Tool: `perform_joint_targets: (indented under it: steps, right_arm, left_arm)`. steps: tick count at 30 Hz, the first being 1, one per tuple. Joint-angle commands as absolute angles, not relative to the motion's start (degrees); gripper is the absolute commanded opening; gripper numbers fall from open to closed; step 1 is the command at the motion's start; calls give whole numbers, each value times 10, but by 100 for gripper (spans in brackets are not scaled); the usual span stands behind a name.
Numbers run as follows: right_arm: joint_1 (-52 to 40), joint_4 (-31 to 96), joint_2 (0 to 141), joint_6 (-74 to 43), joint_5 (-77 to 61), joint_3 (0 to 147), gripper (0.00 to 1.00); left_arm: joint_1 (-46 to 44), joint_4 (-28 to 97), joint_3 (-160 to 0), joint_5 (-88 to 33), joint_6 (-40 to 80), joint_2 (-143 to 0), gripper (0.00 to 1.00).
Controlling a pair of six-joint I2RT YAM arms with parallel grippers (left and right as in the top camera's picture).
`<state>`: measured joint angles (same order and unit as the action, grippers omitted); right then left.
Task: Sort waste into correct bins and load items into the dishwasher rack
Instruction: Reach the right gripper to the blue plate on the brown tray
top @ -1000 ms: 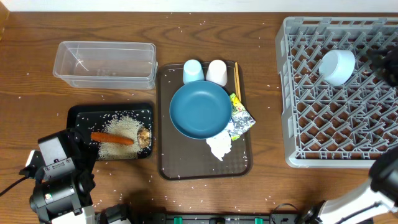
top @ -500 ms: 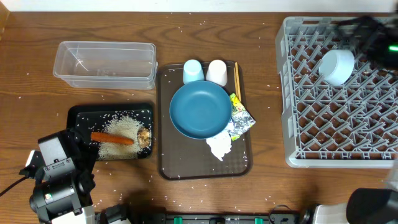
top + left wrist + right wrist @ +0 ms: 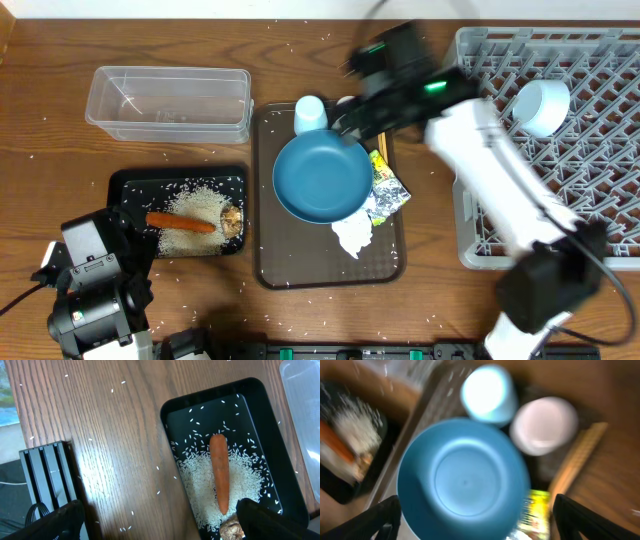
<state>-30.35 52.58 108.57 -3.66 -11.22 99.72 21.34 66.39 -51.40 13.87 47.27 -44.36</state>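
Blue plate [image 3: 322,178] must go to the grey rack [image 3: 610,180], so the right claw [image 3: 477,520] hangs above the plate, wide open and empty, I think to grab a dish

The wooden table [image 3: 60,60] is warm brown with dark streaked grain, flecked all over with white rice grains [image 3: 195,205]. The shallow rectangular bin [image 3: 125,185] is black, the carrot [image 3: 180,222] orange, the small food lump [image 3: 232,218] brown. The flat serving tray [image 3: 275,265] is dark brown.

The big round plate [image 3: 322,177] is plain blue. One cup [image 3: 310,114] is pale blue, the other cup [image 3: 543,425] white. The thin wooden chopsticks [image 3: 577,462] are tan, the packet [image 3: 381,165] yellow-green, the crumpled wrapper [image 3: 388,200] silvery and the crumpled napkin [image 3: 352,237] white.

The large square plastic rack [image 3: 470,200] is grey with a lattice pattern. The rectangular plastic tub [image 3: 168,103] is clear.
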Motion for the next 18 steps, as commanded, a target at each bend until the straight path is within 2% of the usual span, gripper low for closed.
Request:
perform_joint_targets:
  steps: [1, 8, 12, 18]
  right_arm:
    - [-363, 522, 1130, -38, -23, 999, 89]
    - [-452, 528, 1206, -51, -42, 999, 90]
    - [-492, 528, 1249, -51, -34, 999, 82]
    - [-512, 529, 1265, -57, -30, 999, 80]
  left_arm:
    - [216, 666, -523, 144, 465, -444, 98]
    - [216, 666, -523, 143, 465, -444, 98]
    - [216, 666, -523, 144, 465, -444, 98]
    - [216, 666, -523, 144, 465, -444, 98]
